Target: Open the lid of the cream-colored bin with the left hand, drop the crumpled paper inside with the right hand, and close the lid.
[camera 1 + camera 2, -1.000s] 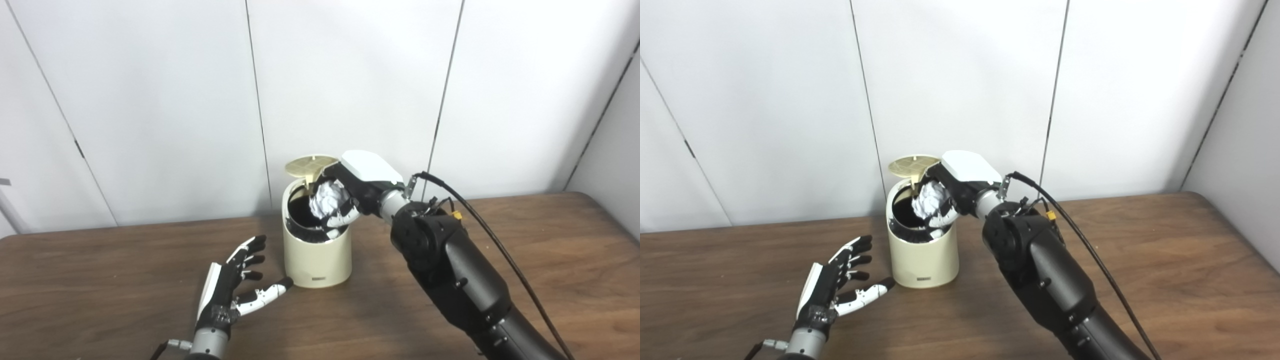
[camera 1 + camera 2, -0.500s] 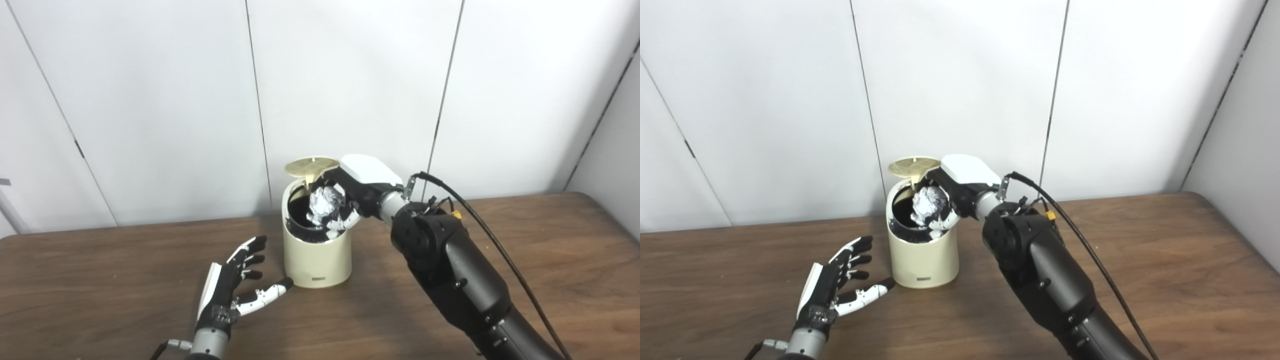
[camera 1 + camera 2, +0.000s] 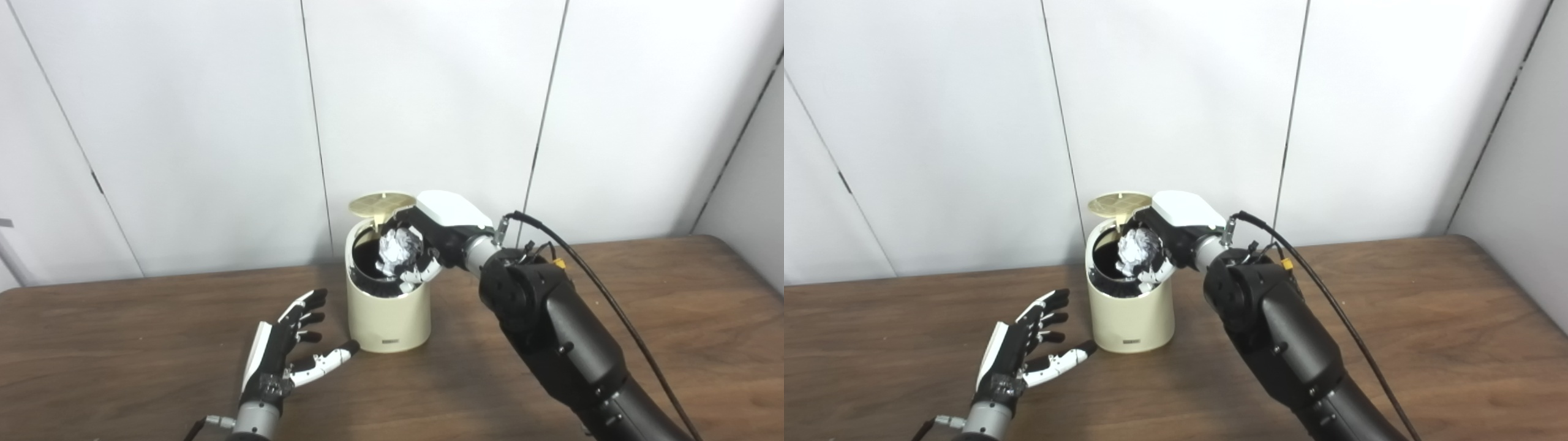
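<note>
The cream-colored bin point(image 3: 388, 318) stands on the brown table, its round lid point(image 3: 381, 205) tipped up and open at the back. My right hand point(image 3: 438, 236) is over the bin's dark opening, shut on the crumpled white paper point(image 3: 399, 250), which sits at the rim level. My left hand point(image 3: 288, 352) lies open on the table just left of the bin's base, fingers spread, its thumb close to the bin wall. The same shows in the right eye view: the bin point(image 3: 1132, 315), the paper point(image 3: 1138, 248), the left hand point(image 3: 1026, 355).
The brown wooden table point(image 3: 674, 318) runs left to right with a white panelled wall right behind the bin. A black cable point(image 3: 600, 288) loops along my right forearm. The table's right edge lies near the side wall.
My right hand has lowered the paper slightly toward the bin's opening. The left hand and the lid have not moved.
</note>
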